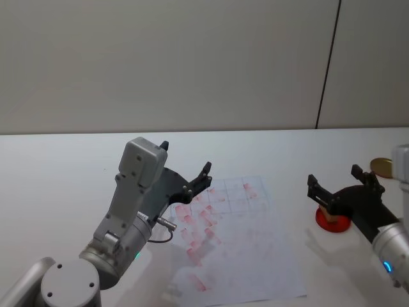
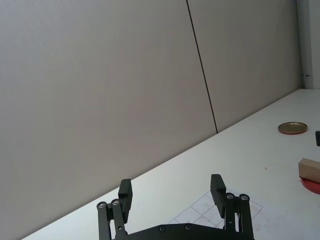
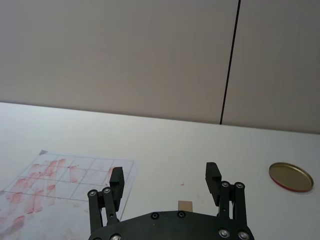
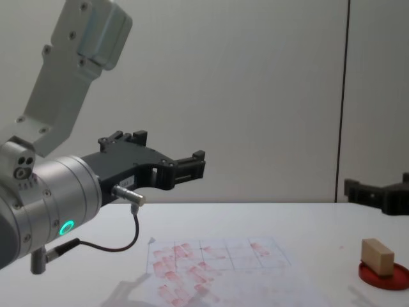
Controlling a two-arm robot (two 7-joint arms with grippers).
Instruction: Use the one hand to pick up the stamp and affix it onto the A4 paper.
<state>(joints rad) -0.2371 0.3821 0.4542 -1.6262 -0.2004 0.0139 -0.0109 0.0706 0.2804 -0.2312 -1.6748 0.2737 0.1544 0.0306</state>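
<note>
Stamp [image 1: 329,206] on the red ink pad [image 1: 327,222], at three o'clock of the A4 paper [image 1: 246,256], all on the white table [image 1: 57,166].

Head view: right gripper [image 1: 334,180] of the blue-lit arm just above the block, jaws spread wide to either side, not touching it. Round gold lid [image 1: 381,166] at one o'clock of the pad. Left gripper [image 1: 185,158] of the green-lit arm raised near the sheet's ten o'clock corner, jaws also wide apart, holding nothing.

Left wrist view: block and pad far off past the open fingers, lid beyond them.

Right wrist view: top of the block between the spread fingers, near the palm.

Chest view: block resting on the pad, right gripper at twelve o'clock of it, clear of it.
</note>
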